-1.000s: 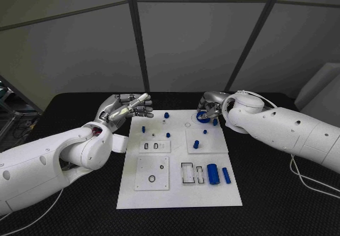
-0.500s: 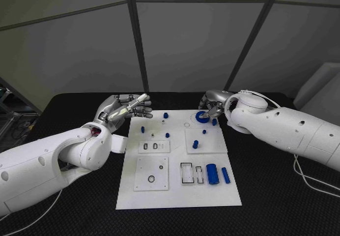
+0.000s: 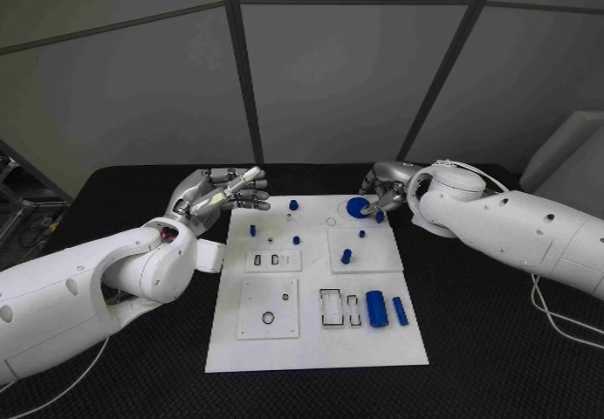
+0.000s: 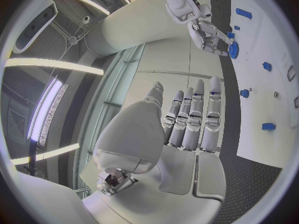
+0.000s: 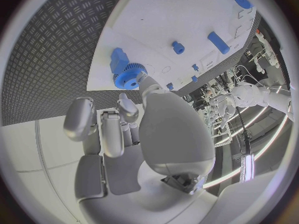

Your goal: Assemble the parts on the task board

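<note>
The right hand sits over the far right corner of the white board, and its fingers are open by a blue toothed wheel right at that corner. From the wrist you can see the wheel lying at the thumb's tip, with a small blue block just beside it on the board.

The left hand hovers off the board's far left corner, holding nothing, its fingers stretched out straight and side by side.

More blue pieces are spread across the board: a few short pegs standing in the far half, and a fat cylinder with a thinner one lying near the right edge in the near half.

The table is black with a ribbed texture, backed by grey wall panels.
</note>
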You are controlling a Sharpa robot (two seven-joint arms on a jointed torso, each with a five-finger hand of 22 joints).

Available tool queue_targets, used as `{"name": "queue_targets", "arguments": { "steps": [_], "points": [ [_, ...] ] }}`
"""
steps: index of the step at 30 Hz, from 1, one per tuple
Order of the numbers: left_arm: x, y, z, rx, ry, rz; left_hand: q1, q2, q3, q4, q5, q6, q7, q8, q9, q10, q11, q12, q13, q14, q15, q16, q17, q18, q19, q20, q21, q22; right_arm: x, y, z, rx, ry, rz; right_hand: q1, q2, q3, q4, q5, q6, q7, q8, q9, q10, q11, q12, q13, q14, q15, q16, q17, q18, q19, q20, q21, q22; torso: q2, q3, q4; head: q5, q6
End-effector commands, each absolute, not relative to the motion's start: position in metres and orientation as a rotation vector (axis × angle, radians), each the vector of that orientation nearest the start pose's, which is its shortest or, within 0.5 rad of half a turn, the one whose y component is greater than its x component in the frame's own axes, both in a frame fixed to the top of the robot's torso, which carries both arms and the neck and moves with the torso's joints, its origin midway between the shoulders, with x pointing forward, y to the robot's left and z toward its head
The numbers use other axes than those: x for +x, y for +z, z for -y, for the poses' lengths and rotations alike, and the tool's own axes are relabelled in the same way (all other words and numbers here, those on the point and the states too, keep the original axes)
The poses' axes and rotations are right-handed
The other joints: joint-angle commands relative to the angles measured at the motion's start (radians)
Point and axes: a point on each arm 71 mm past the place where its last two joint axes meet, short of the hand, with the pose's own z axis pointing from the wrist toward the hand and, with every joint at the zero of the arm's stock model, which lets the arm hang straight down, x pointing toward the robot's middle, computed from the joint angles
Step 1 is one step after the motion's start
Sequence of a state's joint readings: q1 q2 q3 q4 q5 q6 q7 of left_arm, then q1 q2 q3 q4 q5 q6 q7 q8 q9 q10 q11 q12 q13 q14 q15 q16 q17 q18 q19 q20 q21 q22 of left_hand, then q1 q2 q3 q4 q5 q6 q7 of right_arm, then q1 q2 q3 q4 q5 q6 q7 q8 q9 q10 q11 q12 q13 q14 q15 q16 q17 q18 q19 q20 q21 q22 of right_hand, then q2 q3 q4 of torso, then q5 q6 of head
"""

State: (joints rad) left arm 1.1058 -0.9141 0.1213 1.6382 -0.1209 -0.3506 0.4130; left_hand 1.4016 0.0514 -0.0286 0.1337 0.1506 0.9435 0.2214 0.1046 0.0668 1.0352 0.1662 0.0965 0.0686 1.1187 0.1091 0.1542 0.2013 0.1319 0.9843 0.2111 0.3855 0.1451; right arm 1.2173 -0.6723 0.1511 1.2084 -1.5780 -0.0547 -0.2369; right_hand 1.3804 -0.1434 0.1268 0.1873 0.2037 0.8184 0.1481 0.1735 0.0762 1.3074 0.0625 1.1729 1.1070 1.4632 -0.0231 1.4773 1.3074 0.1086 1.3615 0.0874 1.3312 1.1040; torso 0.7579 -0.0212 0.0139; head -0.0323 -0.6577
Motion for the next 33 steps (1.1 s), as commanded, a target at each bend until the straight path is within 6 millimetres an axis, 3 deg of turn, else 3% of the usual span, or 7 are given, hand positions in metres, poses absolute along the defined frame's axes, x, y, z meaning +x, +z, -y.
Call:
{"name": "queue_targets", "arguments": {
  "steps": [1, 10, 24, 33],
  "points": [
    [0.4729, -0.1483, -0.2143, -1.01, -1.604, -1.314, -0.001, 0.008, 0.006, -0.002, -0.002, -0.002, 0.005, -0.004, -0.001, -0.001, 0.004, -0.006, -0.001, -0.006, 0.005, -0.004, 0.001, 0.05, 0.0, 0.003, -0.005, -0.001, 0.5638, -0.1478, 0.2189, -0.075, 0.365, -1.785, -0.001, -0.013, -0.019, 0.018, 0.016, -0.02, 0.001, -0.006, -0.004, -0.009, -0.002, -0.005, -0.002, 0.074, 0.008, 0.009, 0.096, -0.019, -0.003, 0.004, 0.004, -0.001, 0.001, -0.0005, 0.0014, -0.002, -0.001],
    [0.473, -0.1483, -0.2144, -1.011, -1.602, -1.314, -0.001, 0.008, 0.006, -0.002, -0.002, -0.002, 0.005, -0.004, -0.001, -0.001, 0.004, -0.006, -0.001, -0.006, 0.005, -0.004, 0.001, 0.05, 0.0, 0.003, -0.005, -0.001, 0.5646, -0.1499, 0.2199, -0.069, 0.37, -1.808, 0.011, -0.012, -0.046, 0.044, 0.02, -0.035, 0.002, -0.005, -0.006, -0.01, 0.0, -0.004, 0.001, 0.075, 0.009, 0.013, 0.103, -0.019, -0.005, 0.005, 0.004, -0.002, 0.001, -0.0004, 0.0008, -0.002, -0.002],
    [0.4733, -0.1486, -0.2142, -1.012, -1.602, -1.316, -0.001, 0.008, 0.008, -0.003, -0.002, -0.003, 0.006, -0.006, -0.001, -0.002, 0.005, -0.008, -0.001, -0.006, 0.006, -0.006, 0.002, 0.05, 0.0, 0.004, -0.006, -0.002, 0.5667, -0.1506, 0.2186, -0.056, 0.378, -1.803, 0.031, 0.042, -0.044, 0.055, 0.02, 0.035, -0.003, 0.041, 0.005, 0.009, -0.006, 0.026, 0.036, 0.073, 0.005, 0.01, 0.1, -0.021, 0.0, 0.003, 0.011, 0.011, 0.001, 0.0001, 0.0008, -0.003, -0.006],
    [0.4737, -0.149, -0.2141, -1.014, -1.602, -1.319, -0.001, 0.008, 0.008, -0.003, -0.002, -0.003, 0.006, -0.006, -0.001, -0.002, 0.005, -0.008, -0.001, -0.006, 0.006, -0.006, 0.002, 0.05, 0.0, 0.004, -0.006, -0.002, 0.5672, -0.1494, 0.2188, -0.045, 0.378, -1.785, 0.031, 0.05, -0.043, 0.055, 0.023, 0.042, -0.004, 0.044, 0.005, 0.013, -0.006, 0.032, 0.043, 0.074, 0.005, 0.011, 0.102, -0.021, 0.002, 0.003, 0.013, 0.015, 0.001, 0.0, 0.001, -0.003, -0.008]
  ]
}}
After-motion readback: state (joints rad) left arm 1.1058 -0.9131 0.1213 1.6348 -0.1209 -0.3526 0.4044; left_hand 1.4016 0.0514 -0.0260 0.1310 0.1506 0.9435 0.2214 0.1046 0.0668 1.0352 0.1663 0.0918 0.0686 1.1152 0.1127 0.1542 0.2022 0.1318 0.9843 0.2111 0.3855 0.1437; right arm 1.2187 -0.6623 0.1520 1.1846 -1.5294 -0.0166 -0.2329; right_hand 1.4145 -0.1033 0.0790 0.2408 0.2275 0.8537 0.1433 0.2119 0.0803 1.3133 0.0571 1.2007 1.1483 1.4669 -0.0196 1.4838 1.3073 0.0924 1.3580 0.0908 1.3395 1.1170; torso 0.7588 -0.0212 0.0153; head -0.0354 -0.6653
